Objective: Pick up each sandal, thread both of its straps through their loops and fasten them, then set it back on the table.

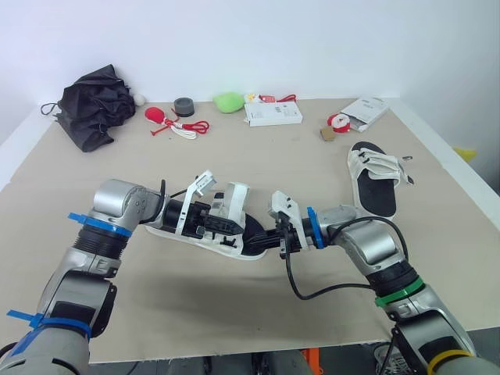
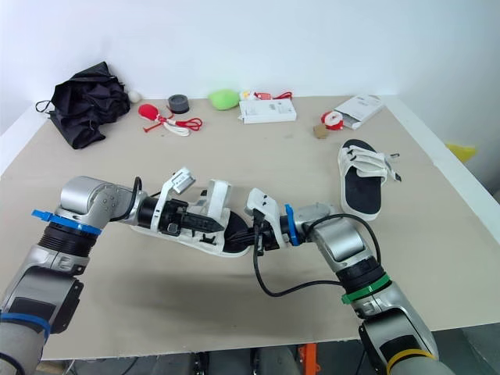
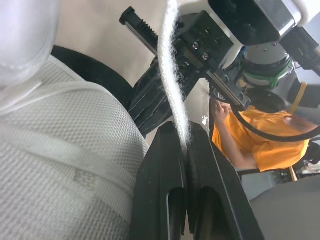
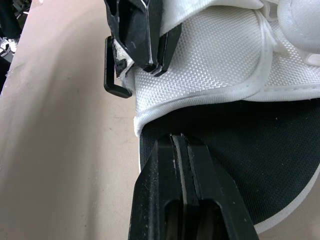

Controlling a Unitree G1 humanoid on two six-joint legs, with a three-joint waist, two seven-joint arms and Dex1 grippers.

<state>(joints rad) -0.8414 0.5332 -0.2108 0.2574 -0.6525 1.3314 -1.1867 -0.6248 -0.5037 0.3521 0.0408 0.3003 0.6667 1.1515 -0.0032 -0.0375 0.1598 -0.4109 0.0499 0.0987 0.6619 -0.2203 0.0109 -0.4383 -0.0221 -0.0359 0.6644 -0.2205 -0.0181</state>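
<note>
**On the table: strap threading under way**

The near sandal is lying between both grippers (its mate is sitting well apart, to the right). The left gripper is pinching a white strap. The right gripper is pressing its closed fingers at the footbed, perhaps nipping it. Next, I judge, comes feeding the strap through the black loop.

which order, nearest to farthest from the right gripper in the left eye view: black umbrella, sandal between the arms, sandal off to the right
1. sandal between the arms: the right gripper is right over its black footbed.
2. other sandal: off to the right, mid-table.
3. black umbrella: far left corner.
</note>
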